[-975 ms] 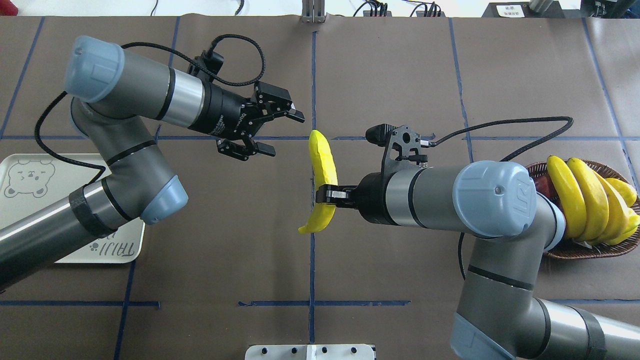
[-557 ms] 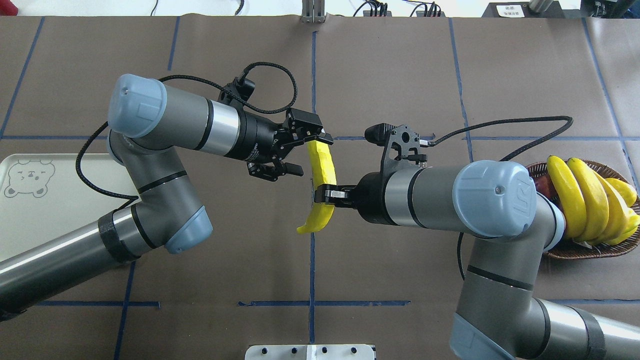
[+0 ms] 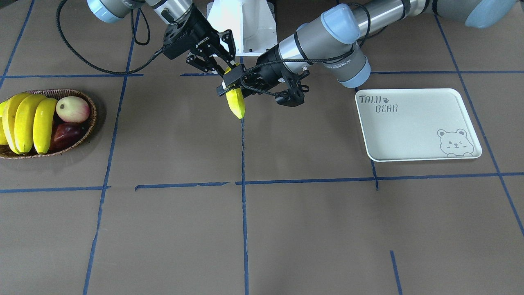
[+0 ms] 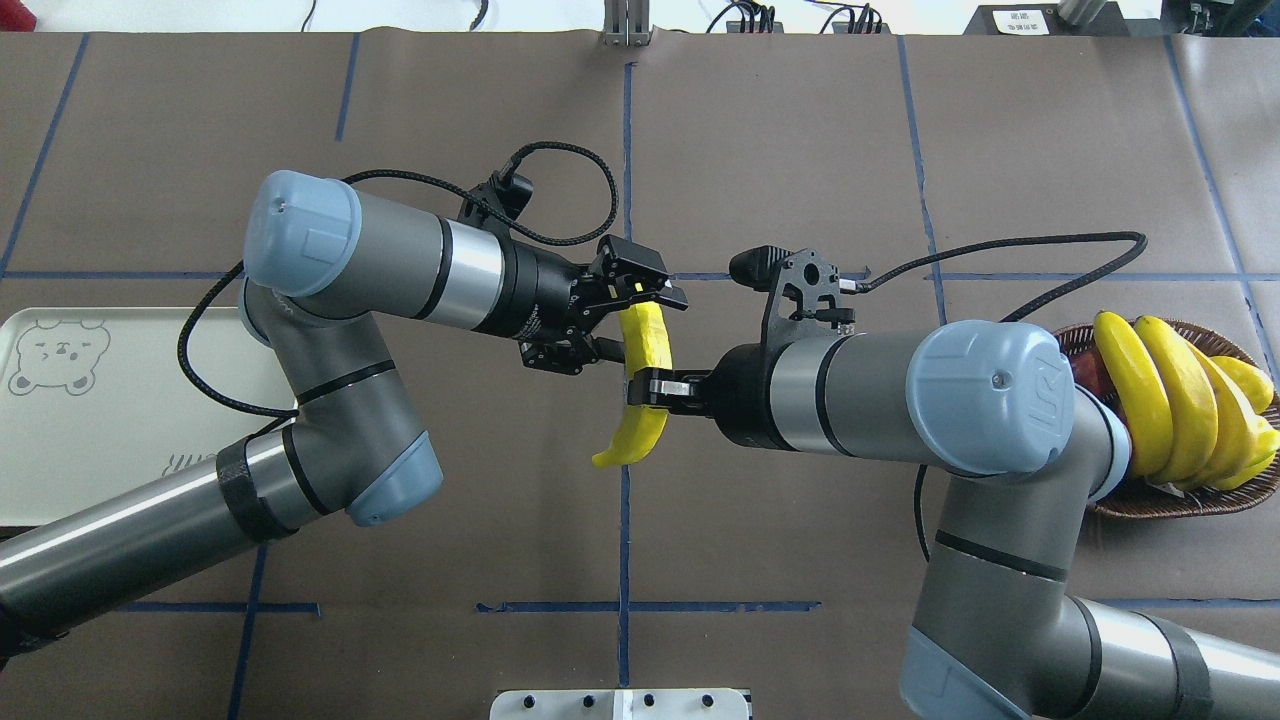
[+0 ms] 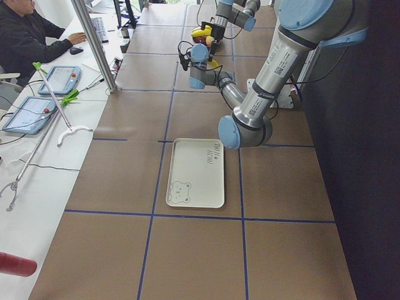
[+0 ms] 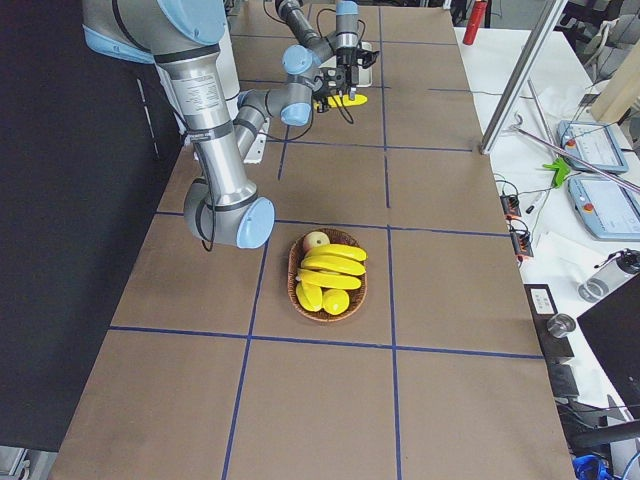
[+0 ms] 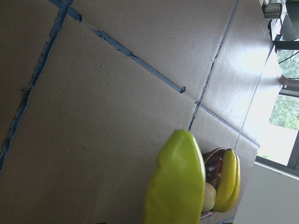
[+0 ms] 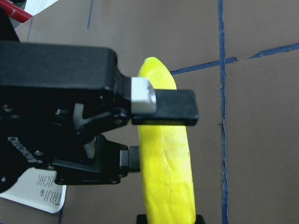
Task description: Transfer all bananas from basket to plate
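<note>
The table is covered in brown paper (image 4: 800, 150) gridded with blue tape, and the exchange sits above its centre line, in the middle of the overhead view. You have one long, curved, bright yellow banana (image 4: 652, 345) held clear of the surface, with the right gripper (image 4: 648, 388) clamped across its middle. The left gripper (image 4: 642, 322) has its jaws spread on either side of the banana's upper end. As far as the right wrist view shows, they are not yet pressing on it. Several more bananas (image 4: 1165, 400) lie in the shallow brown woven wicker basket (image 4: 1150, 508) at the right edge. The white rimmed plate (image 4: 60, 440) with the bear drawing, at the left edge, holds no banana.

Risks noted:
- **Slip at the tip.** The left jaws sit close to the tapered tip. Closing there may squeeze the smooth, curved skin outward and let it slip.
- **Early release.** If you release the right grip before the left has seated, the banana drops onto the paper, well apart from the plate.
- **Strain on the fruit.** With both grippers clamped, any sideways pull by either arm strains or twists the fruit.
- **Collision.** The two wrists are very near each other, so watch for finger-to-finger contact.
</note>
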You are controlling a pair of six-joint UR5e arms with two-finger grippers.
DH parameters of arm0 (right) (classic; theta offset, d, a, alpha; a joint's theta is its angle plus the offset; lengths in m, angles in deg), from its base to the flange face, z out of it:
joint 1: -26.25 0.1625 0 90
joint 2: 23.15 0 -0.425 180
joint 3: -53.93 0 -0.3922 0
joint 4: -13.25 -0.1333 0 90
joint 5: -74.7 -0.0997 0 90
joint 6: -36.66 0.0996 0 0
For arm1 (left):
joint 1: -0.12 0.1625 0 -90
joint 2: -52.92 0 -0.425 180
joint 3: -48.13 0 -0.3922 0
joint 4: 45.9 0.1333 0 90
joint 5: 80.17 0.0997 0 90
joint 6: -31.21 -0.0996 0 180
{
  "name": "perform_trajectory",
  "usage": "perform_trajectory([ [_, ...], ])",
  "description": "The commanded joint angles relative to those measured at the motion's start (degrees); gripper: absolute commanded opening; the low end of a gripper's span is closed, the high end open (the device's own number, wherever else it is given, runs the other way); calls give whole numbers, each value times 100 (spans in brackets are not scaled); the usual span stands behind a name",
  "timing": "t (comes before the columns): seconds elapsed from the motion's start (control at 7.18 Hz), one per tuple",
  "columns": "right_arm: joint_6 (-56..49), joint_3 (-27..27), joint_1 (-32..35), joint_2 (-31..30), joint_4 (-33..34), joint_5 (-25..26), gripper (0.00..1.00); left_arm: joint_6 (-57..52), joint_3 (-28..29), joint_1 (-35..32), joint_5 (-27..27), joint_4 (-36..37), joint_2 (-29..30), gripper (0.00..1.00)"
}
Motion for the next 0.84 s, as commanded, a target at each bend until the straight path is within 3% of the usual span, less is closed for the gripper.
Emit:
perform_trajectory([
  [0.0, -14, -2, 12, -4, -5, -9, 8, -271, -57, -24, 1, -12, -42, 0],
  [0.14, -14, -2, 12, -4, 3, -9, 90, -281, -57, -33, 1, -4, -42, 0],
  [0.28, -5, -28, 12, -4, 3, -17, 100, -272, -57, -50, 1, 14, -42, 0],
  [0.7, -5, -125, 47, -4, 12, -53, 100, -281, 4, -94, -16, 40, -173, 0],
])
